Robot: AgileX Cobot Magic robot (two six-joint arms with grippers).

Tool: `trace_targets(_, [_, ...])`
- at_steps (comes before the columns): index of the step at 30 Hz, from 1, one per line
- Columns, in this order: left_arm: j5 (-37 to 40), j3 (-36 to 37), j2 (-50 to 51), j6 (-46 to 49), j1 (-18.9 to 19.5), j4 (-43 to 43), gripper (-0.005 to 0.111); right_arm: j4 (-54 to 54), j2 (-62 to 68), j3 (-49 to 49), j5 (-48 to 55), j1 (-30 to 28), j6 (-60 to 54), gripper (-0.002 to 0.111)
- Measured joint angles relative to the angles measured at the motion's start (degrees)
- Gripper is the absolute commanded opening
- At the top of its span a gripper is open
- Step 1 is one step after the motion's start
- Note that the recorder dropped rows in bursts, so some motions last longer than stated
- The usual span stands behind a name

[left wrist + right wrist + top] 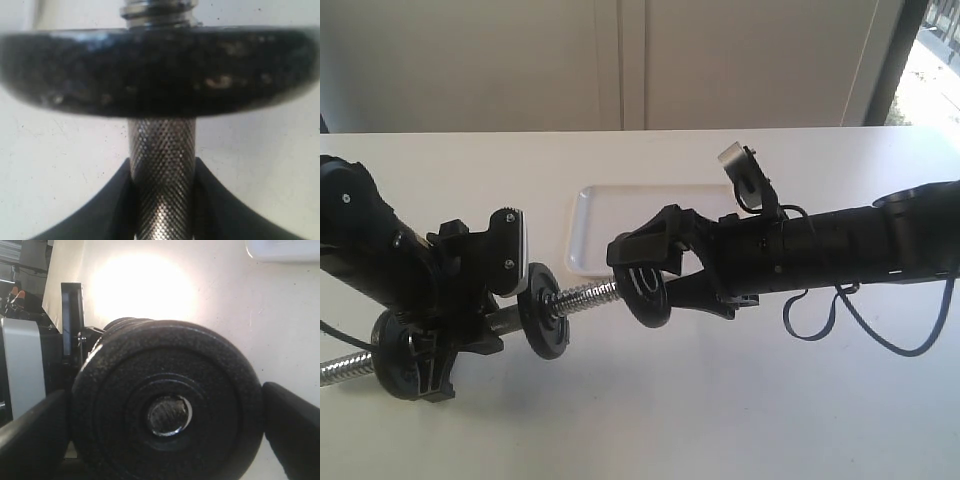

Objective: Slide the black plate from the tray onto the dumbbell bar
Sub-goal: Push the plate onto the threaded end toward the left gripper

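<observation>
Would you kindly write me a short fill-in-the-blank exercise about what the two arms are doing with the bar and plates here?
1. The left jaws clamp the dumbbell bar on its ____ middle.
2. The right jaws hold a black plate, with the bar's end visible through its centre ____.
3. The tray is ____ in colour.
Missing words: knurled; hole; white.

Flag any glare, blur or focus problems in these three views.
Exterior view: window blown out, scene otherwise evenly lit. Left wrist view: mounted plate blurred, dumbbell bar knurling sharp. Right wrist view: strong glare on the table; black plate fairly sharp.
</observation>
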Motion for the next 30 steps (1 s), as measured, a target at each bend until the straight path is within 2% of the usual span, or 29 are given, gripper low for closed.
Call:
trace_targets(23, [0.00,0.00,-0.27,0.46,-0.21,0.00,0.000,0.04,0.04,0.33,4.02,0.00,-1.17,0.000])
trace_targets(30, [0.41,0.00,-0.27,0.80,-0.21,0.11,0.000,0.31,0.37,0.33,2.65,2.08,-1.17,0.000])
